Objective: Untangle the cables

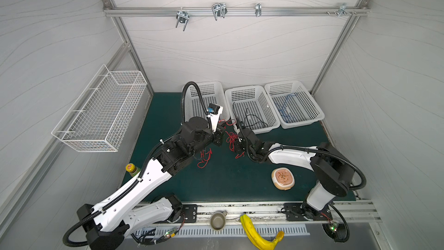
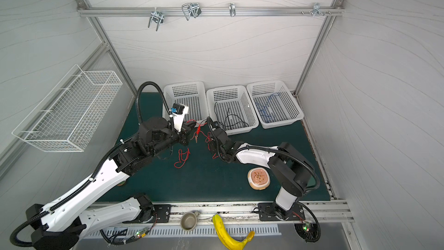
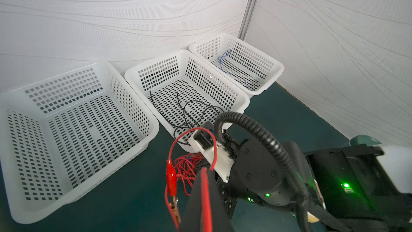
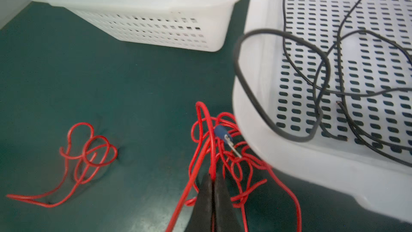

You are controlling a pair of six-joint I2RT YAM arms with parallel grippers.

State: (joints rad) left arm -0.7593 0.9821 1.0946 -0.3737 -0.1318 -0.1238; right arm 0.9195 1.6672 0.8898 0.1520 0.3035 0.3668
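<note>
On the green counter [image 1: 165,109], lower left of centre in both top views: a loose red cable [image 1: 204,159], coiled, long axis running lower left to upper right of frame. Just above it, left end effector [image 3: 204,171], fingers pressed together, pinching a red strand [image 3: 191,130] arcing up and over; at the strand's end a red clip [image 3: 171,178] dangling, long axis upright, metal nose down toward the counter. At centre, a red tangle [image 4: 225,146] bunched just beside the front wall of the middle basket [image 1: 245,88], a blue-sleeved terminal [image 4: 220,130] among the loops, pin aimed at that wall. Right of it, right end effector [image 4: 213,176], likewise pressed together, pinching one strand of the tangle. Inside the middle basket, black cables [image 1: 254,119] lying in loose loops, ends pointing toward the back wall. Farther right, in the right basket [image 1: 286,82], a blue cable [image 1: 287,109] stretched along the floor, long axis near up-down in frame, upper end up against the back wall.
</note>
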